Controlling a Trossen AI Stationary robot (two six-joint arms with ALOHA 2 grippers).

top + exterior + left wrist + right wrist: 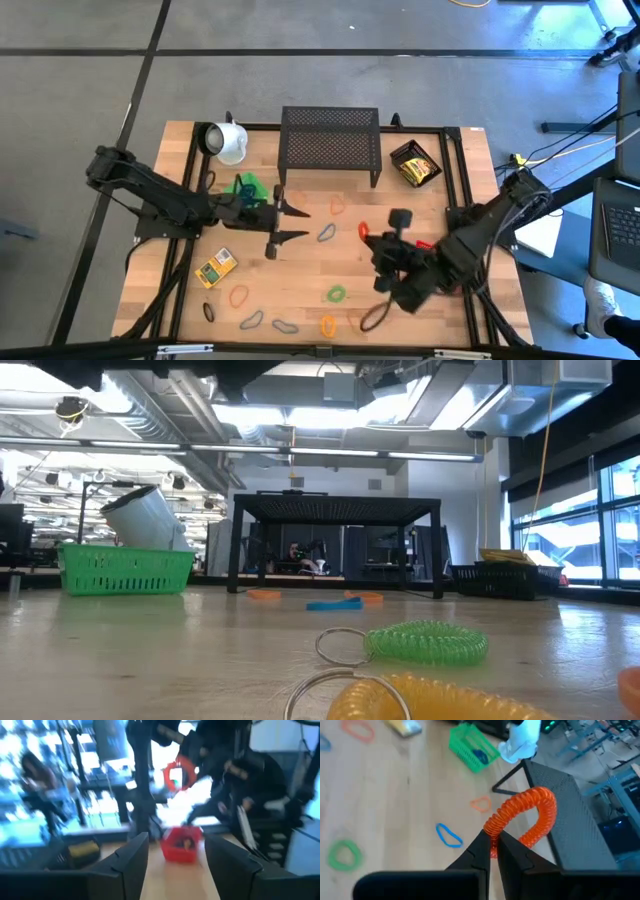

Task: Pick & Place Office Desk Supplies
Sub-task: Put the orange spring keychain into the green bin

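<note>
My right gripper [492, 845] pinches the orange coil loop [530, 812]; left gripper [290, 222] gapes empty; I'd carry it slowly to the green basket [472, 747].

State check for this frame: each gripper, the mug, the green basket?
Left gripper: open, empty, above the table.
Right gripper: shut on the orange coiled loop, lifted.
White mug: tipped on its side.
Green plastic basket: holds something blue.

Wooden table [300, 285] with scattered coil loops [335, 294], mesh shelf [331, 146], mug [226, 141].
</note>
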